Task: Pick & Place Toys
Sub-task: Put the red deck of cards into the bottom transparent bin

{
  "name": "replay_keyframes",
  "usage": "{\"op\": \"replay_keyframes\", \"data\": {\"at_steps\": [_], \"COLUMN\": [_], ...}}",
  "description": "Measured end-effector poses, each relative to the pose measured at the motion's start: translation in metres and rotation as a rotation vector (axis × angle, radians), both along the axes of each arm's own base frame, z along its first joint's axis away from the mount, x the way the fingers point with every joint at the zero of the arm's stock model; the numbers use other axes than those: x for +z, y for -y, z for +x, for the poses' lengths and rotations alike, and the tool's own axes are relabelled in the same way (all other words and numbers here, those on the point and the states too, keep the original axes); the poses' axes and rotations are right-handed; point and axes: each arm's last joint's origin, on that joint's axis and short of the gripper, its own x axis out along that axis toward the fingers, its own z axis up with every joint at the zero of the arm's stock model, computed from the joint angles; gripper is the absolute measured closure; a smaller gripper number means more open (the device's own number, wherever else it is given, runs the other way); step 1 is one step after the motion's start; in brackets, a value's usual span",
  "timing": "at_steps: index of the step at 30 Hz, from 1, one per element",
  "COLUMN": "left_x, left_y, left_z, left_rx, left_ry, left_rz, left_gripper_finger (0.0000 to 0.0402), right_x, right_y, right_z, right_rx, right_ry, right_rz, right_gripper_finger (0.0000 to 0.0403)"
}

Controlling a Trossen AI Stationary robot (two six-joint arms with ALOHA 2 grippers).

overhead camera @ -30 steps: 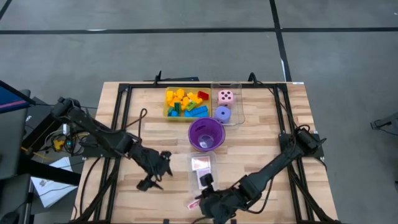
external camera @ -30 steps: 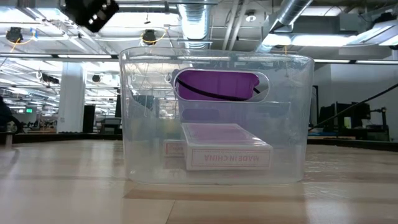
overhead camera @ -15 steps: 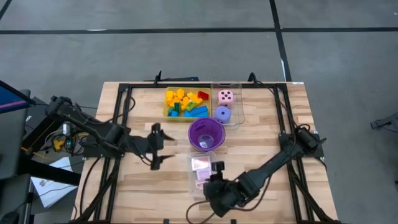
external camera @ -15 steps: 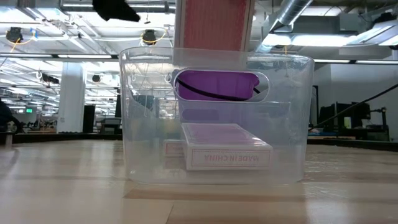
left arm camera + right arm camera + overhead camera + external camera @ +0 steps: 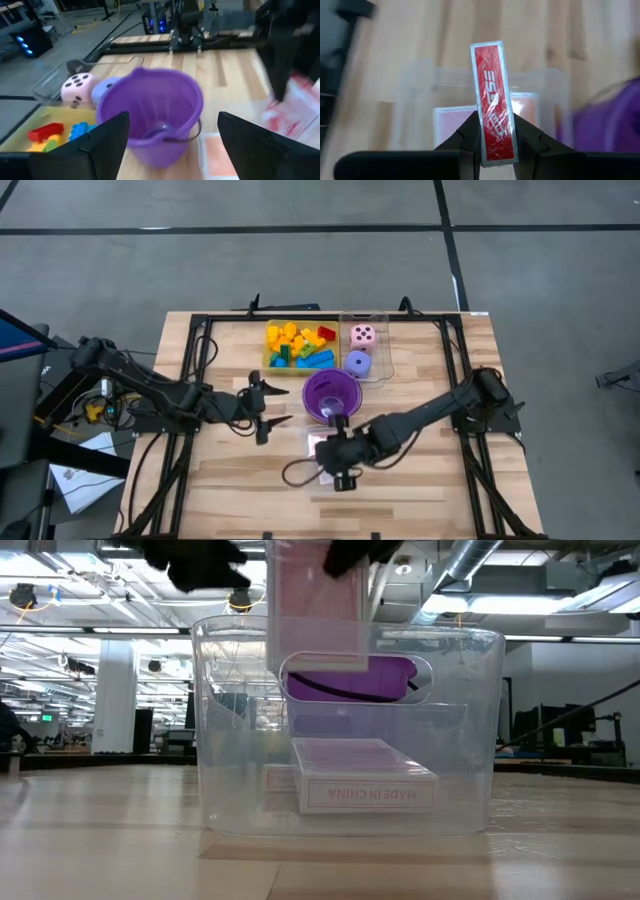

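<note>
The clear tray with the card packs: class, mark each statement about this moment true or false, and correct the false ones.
1. The right gripper is shut on a red card pack. True.
2. The clear tray under that pack is empty. False: a card pack already lies flat in it.
3. The left gripper is open and holds nothing. True.
4. The purple cup lies tipped on its side. False: it stands upright beside the clear tray.
5. The pink die sits among the bricks. False: it sits with the purple die in a separate clear tray beside the yellow tray of bricks.
</note>
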Motion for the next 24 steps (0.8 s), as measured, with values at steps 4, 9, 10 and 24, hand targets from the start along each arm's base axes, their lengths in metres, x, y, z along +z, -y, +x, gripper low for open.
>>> {"op": "replay_keyframes", "data": {"at_steps": [4,9,10,24], "left_x": [-0.003,0.008,0.008,0.004], "left_y": [-0.007,-0.013,-0.014,-0.016], "left_z": [-0.010,-0.030,-0.033,-0.045], "left_rx": [0.037,0.055,0.053,0.037], "left_ry": [0.024,0.120,0.136,0.213], "left_rz": [0.013,-0.074,-0.087,-0.122], "left_gripper_finger": [0.0105,0.0105,0.0105,0.0105], "right_x": [-0.007,-0.027,-0.033,-0.076], "right_y": [0.014,0.026,0.026,0.002], "right_z": [-0.010,-0.037,-0.042,-0.052], "right_rx": [0.029,-0.025,-0.039,-0.098], "right_ry": [0.041,0.120,0.138,0.224], "right_rz": [0.129,0.242,0.272,0.383], "right_gripper_finger": [0.0341,0.0341,0.0341,0.0341]}}
